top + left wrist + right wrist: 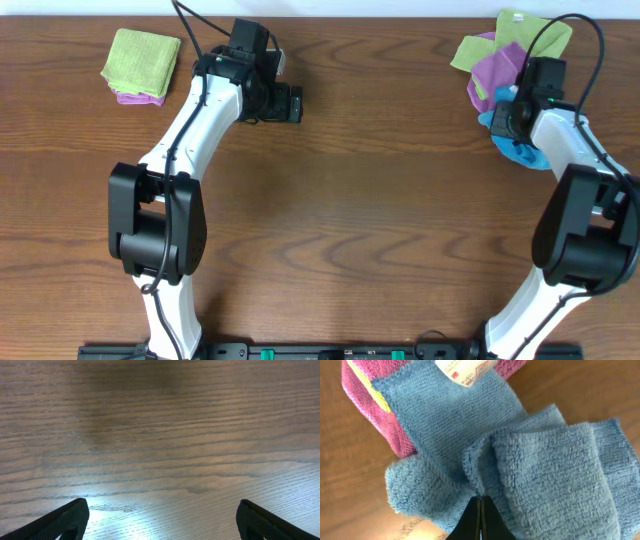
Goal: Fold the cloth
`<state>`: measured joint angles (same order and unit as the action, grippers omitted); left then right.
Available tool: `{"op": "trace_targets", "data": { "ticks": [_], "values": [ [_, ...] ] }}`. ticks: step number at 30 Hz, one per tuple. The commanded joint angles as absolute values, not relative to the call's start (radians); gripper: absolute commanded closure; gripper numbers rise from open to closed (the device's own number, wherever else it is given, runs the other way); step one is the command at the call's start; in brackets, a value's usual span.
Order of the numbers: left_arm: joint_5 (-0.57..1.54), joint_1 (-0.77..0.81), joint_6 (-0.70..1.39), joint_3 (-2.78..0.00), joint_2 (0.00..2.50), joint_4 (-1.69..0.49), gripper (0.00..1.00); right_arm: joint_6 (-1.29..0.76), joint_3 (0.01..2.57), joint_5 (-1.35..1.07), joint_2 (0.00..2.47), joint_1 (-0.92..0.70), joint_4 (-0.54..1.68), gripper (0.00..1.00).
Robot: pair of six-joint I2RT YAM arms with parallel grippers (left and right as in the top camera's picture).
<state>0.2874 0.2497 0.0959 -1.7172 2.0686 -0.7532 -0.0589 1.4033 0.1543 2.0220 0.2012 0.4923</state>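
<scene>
While the right claw (481, 504) is pinching a fold of the blue towel (545, 470), the green cloth (142, 55) is lying folded, squarish and slightly skewed, on a purple cloth (138, 98), left of the gaping left claw (162, 519).

My left arm (185, 120) reaches forward from its base and bends at the wrist toward the right. My left gripper (288, 104) points mostly down, above the table, its jaws spread wide; its two fingers (67, 519) sit at opposite bottom corners of the wrist view. My right arm (572, 150) stretches forward and leans slightly inward, wrist tipped down. My right gripper (480, 502) has its jaws pressed together, the tips pinching a raised fold of the blue cloth (545, 470).
</scene>
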Motion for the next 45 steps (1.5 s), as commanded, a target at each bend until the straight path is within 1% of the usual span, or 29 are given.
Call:
{"op": "trace_targets", "data": {
  "ticks": [1,8,14,20,24,28,33,37,41,45],
  "values": [
    [0.278,0.246,0.07,-1.723,2.082,-0.756,0.05,-0.062,1.496,0.169,1.953,0.175,0.543,0.99],
    [0.278,0.234,0.075,-1.723,2.082,-0.767,0.05,-0.042,1.611,0.154,1.772,0.075,0.631,0.99],
    [0.274,0.198,0.099,-1.723,2.081,-0.807,0.05,-0.035,1.619,0.011,1.644,-0.077,0.647,0.99],
    [0.27,0.079,0.202,-1.723,2.081,-0.861,0.05,-0.036,1.631,-0.117,1.582,-0.279,0.639,0.99],
    [0.314,-0.016,0.21,-1.723,2.081,-0.902,0.05,-0.036,1.691,-0.124,1.558,-0.361,0.651,0.99],
    [0.361,-0.097,0.21,-1.723,2.076,-0.927,0.05,-0.035,1.76,-0.12,1.541,-0.368,0.733,0.99],
    [0.417,-0.171,0.186,-1.724,2.039,-0.926,0.05,-0.036,1.763,-0.124,1.549,-0.345,0.852,0.99],
    [0.419,-0.18,0.149,-1.723,1.975,-0.939,0.05,-0.036,1.763,-0.124,1.564,-0.347,0.864,0.99],
    [0.375,-0.171,0.148,-1.723,1.905,-0.939,0.05,-0.036,1.763,-0.124,1.571,-0.347,0.847,0.99],
    [0.374,-0.171,0.133,-1.723,1.889,-0.938,0.05,-0.036,1.763,-0.098,1.575,-0.347,0.849,0.99]
  ]
}}
